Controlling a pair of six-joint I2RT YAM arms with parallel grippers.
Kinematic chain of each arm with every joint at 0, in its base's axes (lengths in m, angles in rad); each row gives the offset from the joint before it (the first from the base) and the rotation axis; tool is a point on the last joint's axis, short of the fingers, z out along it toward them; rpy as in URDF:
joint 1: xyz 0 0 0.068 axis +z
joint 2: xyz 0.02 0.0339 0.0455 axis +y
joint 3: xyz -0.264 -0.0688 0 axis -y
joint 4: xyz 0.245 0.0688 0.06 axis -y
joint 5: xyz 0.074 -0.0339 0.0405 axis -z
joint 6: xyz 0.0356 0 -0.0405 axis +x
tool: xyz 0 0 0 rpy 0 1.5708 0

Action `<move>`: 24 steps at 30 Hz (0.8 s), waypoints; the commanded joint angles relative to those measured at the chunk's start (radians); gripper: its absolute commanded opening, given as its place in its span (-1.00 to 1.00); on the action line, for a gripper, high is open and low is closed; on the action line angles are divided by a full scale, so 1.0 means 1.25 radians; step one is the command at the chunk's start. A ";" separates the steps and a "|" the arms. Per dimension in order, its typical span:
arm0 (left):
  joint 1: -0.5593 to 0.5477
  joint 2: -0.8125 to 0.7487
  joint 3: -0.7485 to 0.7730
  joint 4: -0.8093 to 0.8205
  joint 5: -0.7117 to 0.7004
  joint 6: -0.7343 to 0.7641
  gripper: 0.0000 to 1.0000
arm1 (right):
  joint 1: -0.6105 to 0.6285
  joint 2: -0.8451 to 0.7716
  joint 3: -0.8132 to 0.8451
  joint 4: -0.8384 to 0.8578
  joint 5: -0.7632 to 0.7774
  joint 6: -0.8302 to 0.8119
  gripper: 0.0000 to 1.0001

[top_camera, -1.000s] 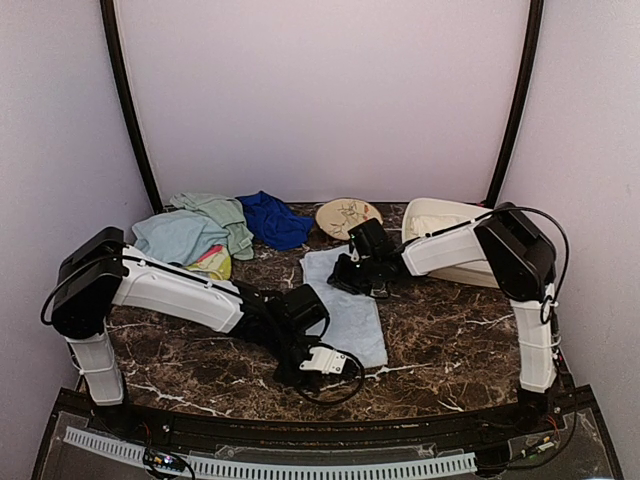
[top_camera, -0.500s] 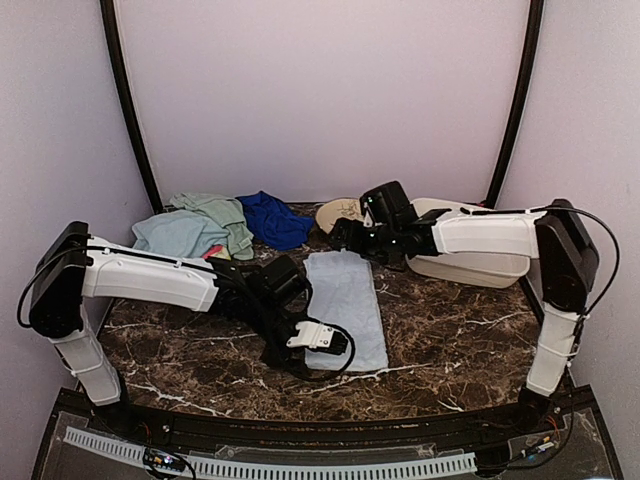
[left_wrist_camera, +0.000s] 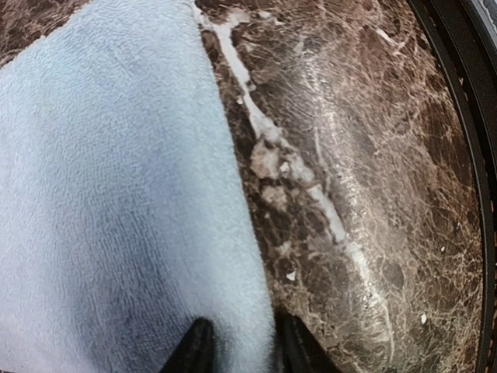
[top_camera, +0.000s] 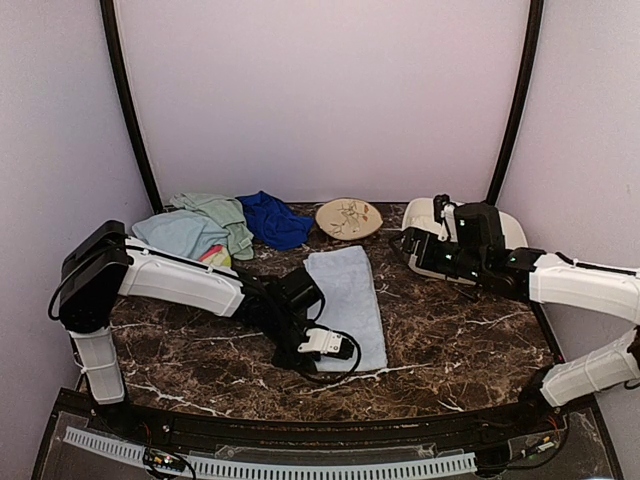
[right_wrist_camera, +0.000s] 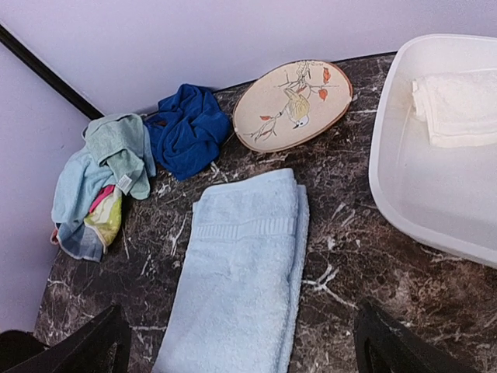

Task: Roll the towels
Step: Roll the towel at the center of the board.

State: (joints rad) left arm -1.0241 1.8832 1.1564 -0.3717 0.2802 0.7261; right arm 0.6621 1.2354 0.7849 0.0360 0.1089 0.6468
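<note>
**Left jaws at the towel's near corner, right jaws wide and empty**

The light blue towel [top_camera: 345, 300] lies flat in the middle of the dark marble worktop [top_camera: 460, 340]. It is folded into a long narrow strip running from the near side toward the back, a shape that suits rolling from one short end to the other.

The left gripper [left_wrist_camera: 239, 351] sits low at the strip's near left corner. In its wrist view the jaws stand only narrowly apart. One fingertip is over the cloth and the other just off its edge, with the towel's border between them. Whether they already pinch it I cannot tell. I read this as the start of the roll, with the corner taken so the end can be turned over.

The right gripper [right_wrist_camera: 242, 338] hangs up by the white tub [right_wrist_camera: 380, 155], well apart from the strip. Its jaws are spread wide with nothing in them, probably to keep clear of the rolling end.

Inside the tub lies a compact cream towel [right_wrist_camera: 458, 105], which suggests the tub collects finished ones. Just beyond the strip's far end rests a bird-patterned plate [right_wrist_camera: 291, 105].

In the back left corner the other towels are heaped unrolled:
- a royal blue towel [right_wrist_camera: 186, 128]
- a pale green towel [right_wrist_camera: 116, 148] draped over a second blue towel [right_wrist_camera: 74, 186]
- a yellow towel [right_wrist_camera: 105, 221] peeking out beneath

Most of the job looks undone.
</note>
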 commanded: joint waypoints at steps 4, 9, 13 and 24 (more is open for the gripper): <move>0.056 0.003 -0.015 -0.032 0.027 -0.013 -0.76 | 0.163 -0.088 -0.095 -0.014 0.008 -0.012 0.99; 0.099 -0.046 -0.052 -0.094 0.076 0.020 -0.78 | 0.316 -0.084 -0.139 -0.002 0.008 -0.012 0.99; 0.133 -0.092 -0.091 -0.130 0.104 0.050 -0.73 | 0.442 -0.030 -0.135 -0.019 0.008 -0.012 0.99; 0.154 -0.085 -0.075 -0.186 0.172 0.054 -0.68 | 0.647 0.235 -0.107 0.070 0.008 -0.012 0.99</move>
State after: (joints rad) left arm -0.8394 1.7977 1.0569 -0.5217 0.4419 0.7795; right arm 1.4448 1.4631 0.6231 0.0116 0.1066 0.6365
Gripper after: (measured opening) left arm 0.160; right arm 0.995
